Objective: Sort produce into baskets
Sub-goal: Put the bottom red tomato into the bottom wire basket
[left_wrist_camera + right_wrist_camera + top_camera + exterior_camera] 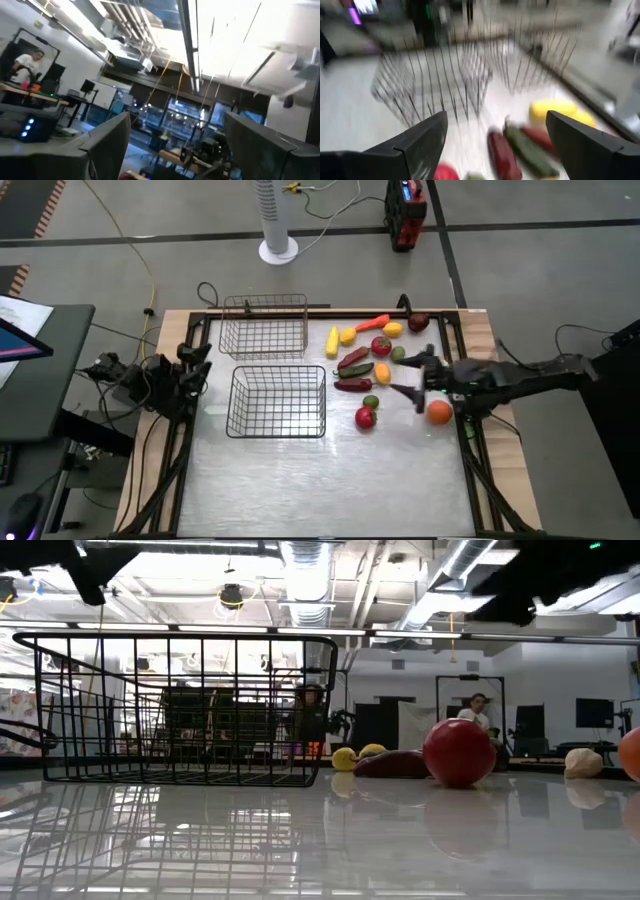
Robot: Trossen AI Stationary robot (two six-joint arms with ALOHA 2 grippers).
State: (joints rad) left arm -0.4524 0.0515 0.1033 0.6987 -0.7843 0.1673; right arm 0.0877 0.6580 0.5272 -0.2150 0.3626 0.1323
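Right tool (412, 378) hangs spread at frame right over the produce (368, 360); crowded pile, could easily knock neighbours rolling.

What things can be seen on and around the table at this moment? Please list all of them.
dark wire basket: one, black, middle of the table, empty.
second dark wire basket: one, black, behind the first one, empty.
produce: about a dozen pieces, red, green, yellow and orange, loose on the table right of the baskets.
orange fruit: one, orange, near the table's right edge beside the right claw.
red round fruit: one, red, nearest piece to the front of the table.
table: one, pale and glossy.
fan stand: one, white, on the floor behind the table.
left claw: black, open, parked at the left edge.
right claw: black, open, above the produce.
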